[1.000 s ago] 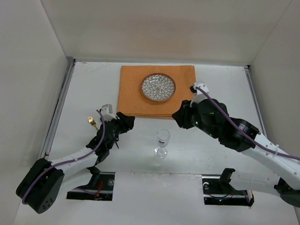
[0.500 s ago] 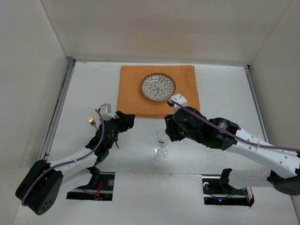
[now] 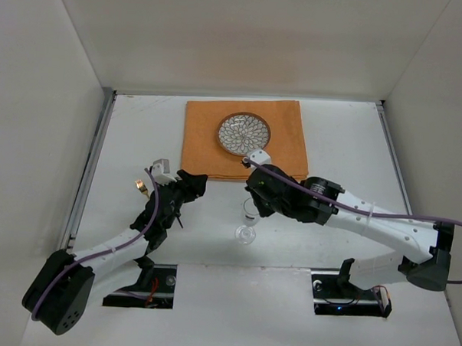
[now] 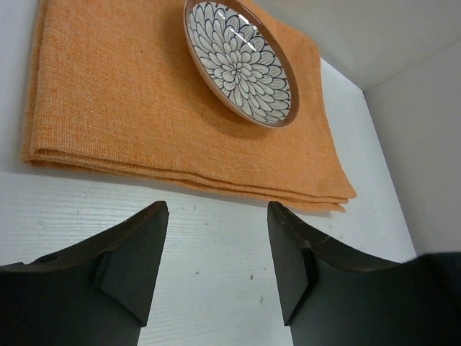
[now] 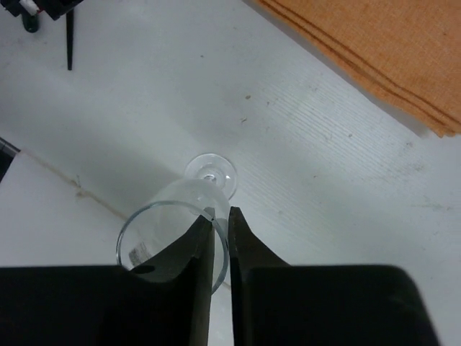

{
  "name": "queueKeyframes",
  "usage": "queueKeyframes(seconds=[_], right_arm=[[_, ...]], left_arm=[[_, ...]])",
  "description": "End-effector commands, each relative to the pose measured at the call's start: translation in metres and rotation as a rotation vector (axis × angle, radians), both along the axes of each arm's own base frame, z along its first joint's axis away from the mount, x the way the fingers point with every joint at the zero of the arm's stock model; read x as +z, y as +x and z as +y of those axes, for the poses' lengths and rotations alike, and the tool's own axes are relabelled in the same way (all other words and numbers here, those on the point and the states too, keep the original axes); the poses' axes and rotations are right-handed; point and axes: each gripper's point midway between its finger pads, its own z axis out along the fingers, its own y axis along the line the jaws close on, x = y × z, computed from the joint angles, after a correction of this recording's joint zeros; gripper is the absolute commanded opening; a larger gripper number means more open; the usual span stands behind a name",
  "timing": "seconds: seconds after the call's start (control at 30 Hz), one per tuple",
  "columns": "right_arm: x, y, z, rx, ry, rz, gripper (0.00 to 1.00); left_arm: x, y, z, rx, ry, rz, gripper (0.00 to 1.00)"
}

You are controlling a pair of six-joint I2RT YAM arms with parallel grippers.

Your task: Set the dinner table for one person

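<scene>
Swung in from the mat's right edge within the last second, my right pincer [image 5: 220, 213] now sits at the glass [image 5: 171, 225]. Its fingers are drawn almost together with the rim wall between them, one inside the bowl and one outside, and I judge the glass gripped. The glass stands upright, foot flat, on the bare white table [image 3: 347, 147], just near of the mat [image 3: 205, 145] and between my two arms. The table itself spreads under everything in view. The plate [image 3: 244, 134] rests near the mat's middle, well apart from the glass. The step in hand, as I read it, is carrying the glass to its place by the plate. A pinch on one side of a thin rim lets the glass swing. So I should raise it straight up until the foot clears, keep the stem vertical, and travel slowly. At the far end I should lower until the foot is flat before letting the fingers part. I should also pass beside the plate, not over it. My right arm runs long and low from its base at the lower right, stretched leftward across the table with the wrist tipped down over the bowl. My left pincer [image 4: 216, 216] has barely shifted: fingers spread, nothing between them, held low near the mat's near edge and facing the plate, its arm bent back to the lower left.
</scene>
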Motion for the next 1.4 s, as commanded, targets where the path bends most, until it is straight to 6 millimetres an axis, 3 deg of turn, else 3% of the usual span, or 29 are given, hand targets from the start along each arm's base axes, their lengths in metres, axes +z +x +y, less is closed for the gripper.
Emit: queueKeyframes(seconds=[0.0, 0.1, 0.3, 0.4, 0.57, 0.77, 0.9, 1.17, 1.37], right_arm=[[0.022, 0.004, -0.001, -0.009, 0.015, -0.037, 0.09], [0.050, 0.016, -0.008, -0.059, 0.060, -0.108, 0.05], [0.115, 0.073, -0.037, -0.225, 0.184, -0.309, 0.04], [0.137, 0.120, -0.061, -0.331, 0.208, -0.393, 0.04], [0.149, 0.212, -0.102, -0.478, 0.210, -0.431, 0.04], [0.146, 0.313, -0.141, -0.644, 0.145, -0.462, 0.04], [0.137, 0.355, -0.148, -0.679, 0.116, -0.455, 0.03], [0.113, 0.404, -0.157, -0.711, 0.072, -0.429, 0.03], [0.089, 0.413, -0.152, -0.702, 0.040, -0.381, 0.03]], left_arm=[[0.023, 0.005, 0.000, 0.012, -0.039, -0.068, 0.55], [0.022, 0.005, 0.000, 0.012, -0.041, -0.065, 0.55], [0.022, 0.005, 0.000, 0.012, -0.040, -0.064, 0.56], [0.023, 0.005, 0.000, 0.012, -0.042, -0.067, 0.56], [0.023, 0.004, 0.001, 0.014, -0.044, -0.069, 0.56], [0.021, 0.004, 0.001, 0.014, -0.040, -0.064, 0.56], [0.018, 0.005, 0.000, 0.011, -0.034, -0.054, 0.56], [0.017, 0.005, -0.003, 0.003, -0.032, -0.050, 0.56], [0.018, 0.005, -0.002, 0.006, -0.033, -0.052, 0.56]])
